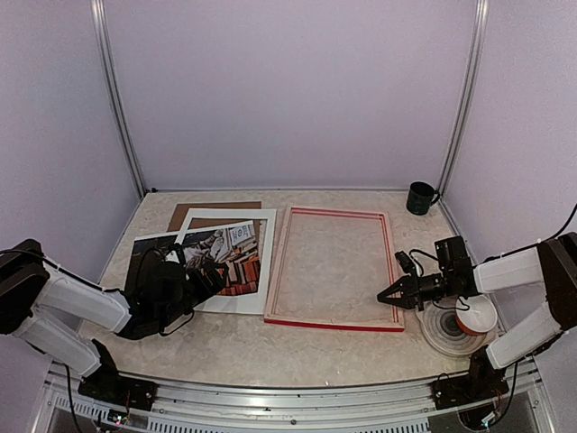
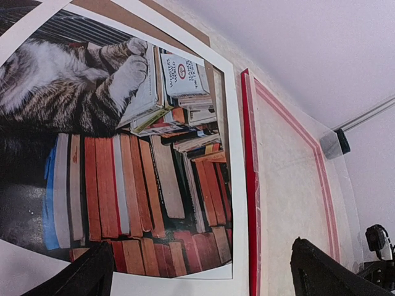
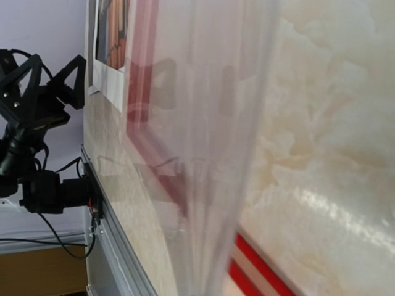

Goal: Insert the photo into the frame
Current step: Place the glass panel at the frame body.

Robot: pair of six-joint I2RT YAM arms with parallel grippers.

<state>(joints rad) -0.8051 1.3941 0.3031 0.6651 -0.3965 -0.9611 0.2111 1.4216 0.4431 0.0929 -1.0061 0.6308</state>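
Top external: shows the frame lying flat at the middle of the table, red rails around a marbled surface. Puts the photo just left of it, flat under a white mat, visible through the mat's window and past the mat's left edge. Shows a brown board peeking out at the mat's far side. Finds the left gripper low over the near part of the photo, spread wide and holding nothing. Finds the right gripper at the frame's right rail by the near corner, pressed together; cannot tell whether anything thin is pinched. Adds a dark mug in the far right corner.

Left wrist: looks down on tabby cat and rows of books inside the white mat, with the frame's red left rail just beside the mat's edge. Catches two dark fingers at the bottom corners, well apart.

Right wrist: mostly filled by a blurred clear sheet close to the lens, with red rail and marbled table beyond. Cannot make out its own fingers.
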